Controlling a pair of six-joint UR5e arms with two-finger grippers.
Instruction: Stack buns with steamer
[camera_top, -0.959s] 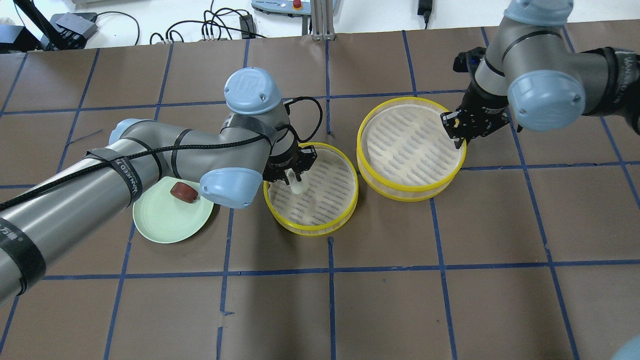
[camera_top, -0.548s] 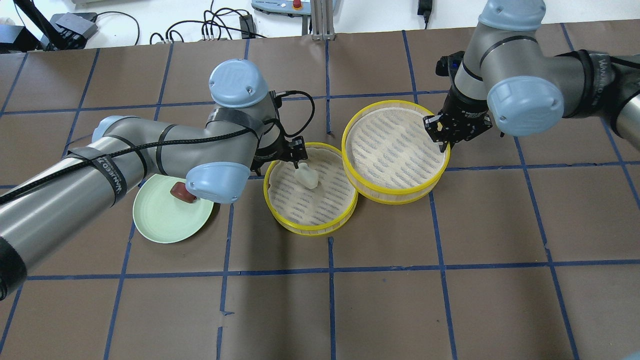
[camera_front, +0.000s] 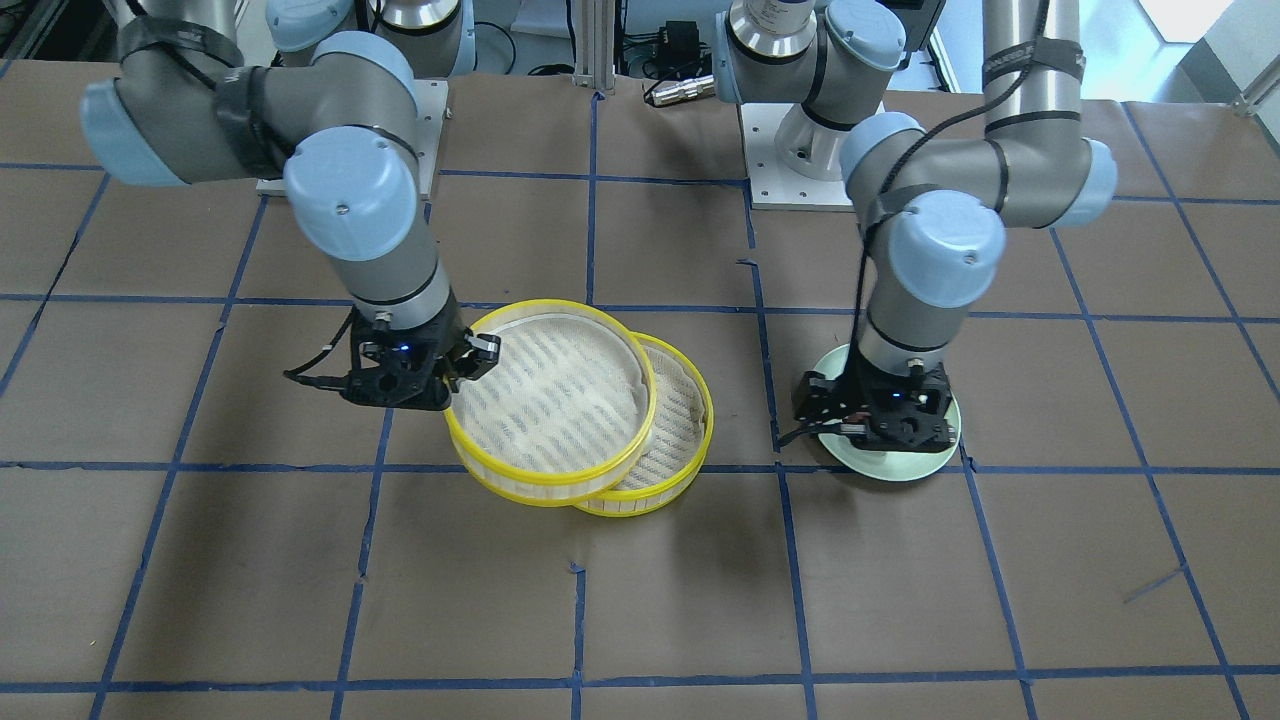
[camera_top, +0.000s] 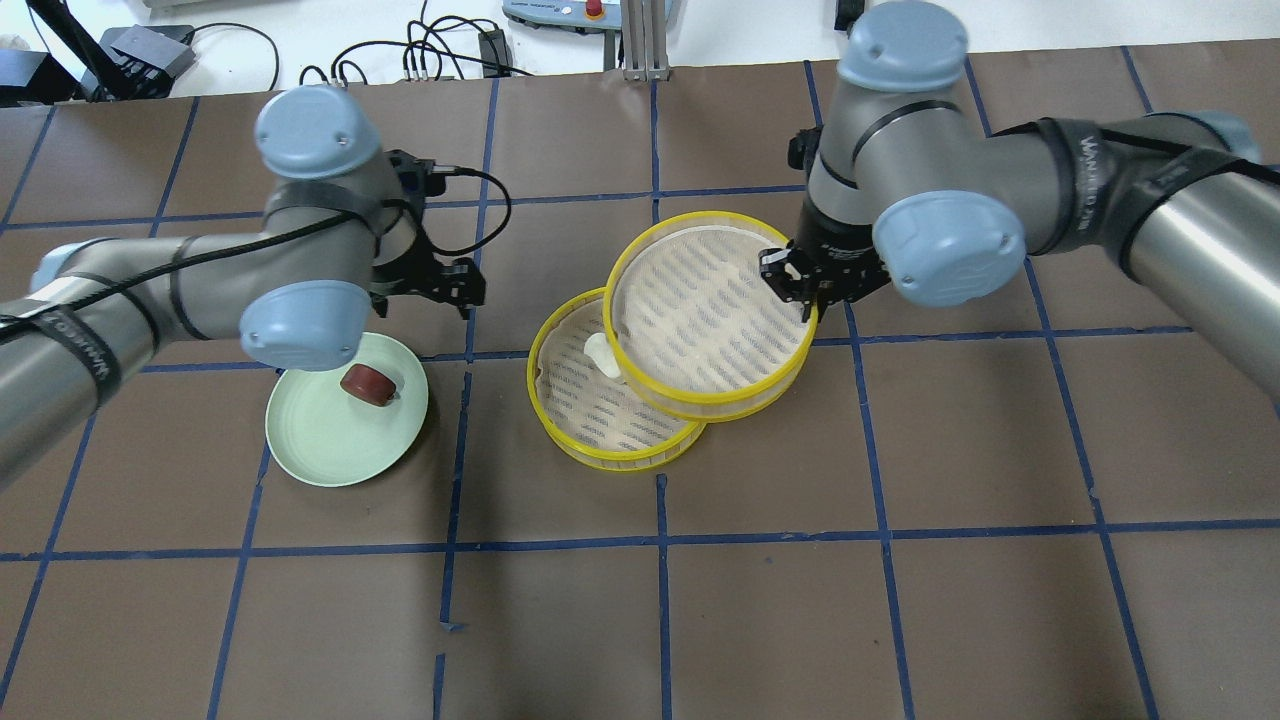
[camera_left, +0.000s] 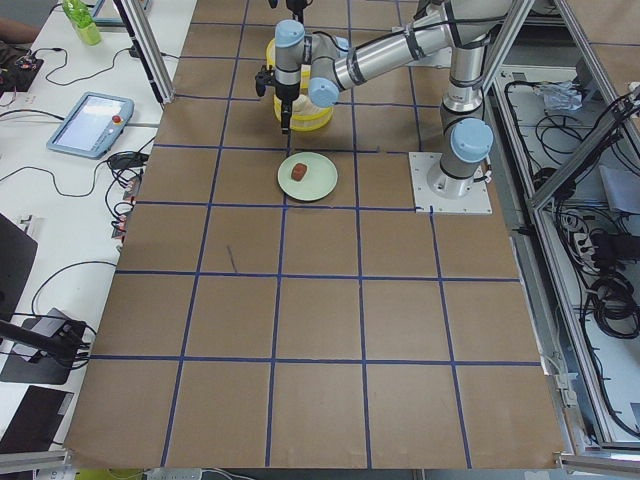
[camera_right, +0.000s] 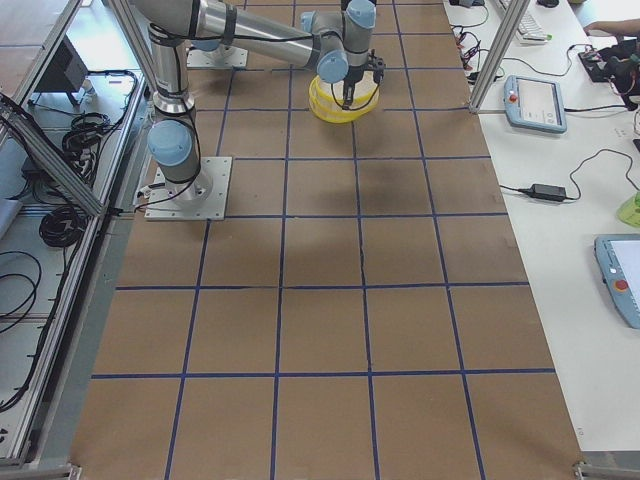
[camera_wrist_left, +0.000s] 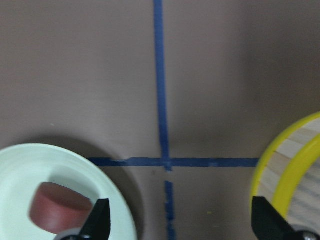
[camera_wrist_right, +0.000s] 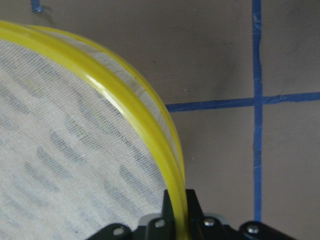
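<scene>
Seen from overhead, the right gripper (camera_top: 803, 290) has its fingers pinched on the 3 o'clock rim of the upper steamer tray (camera_top: 700, 320). It holds the tray over the 1 o'clock side of the lower steamer tray (camera_top: 590, 415), probably to seat it there as a second tier. The white bun (camera_top: 600, 352) lies in the lower tray, half hidden under that edge. The left gripper (camera_top: 452, 292) hovers over the worktop (camera_top: 700, 600) at the pale green plate's (camera_top: 320, 440) 1 o'clock. Its fingers (camera_wrist_left: 98, 220) are wide and empty, seemingly poised for the reddish-brown bun (camera_top: 366, 385) on the plate.
</scene>
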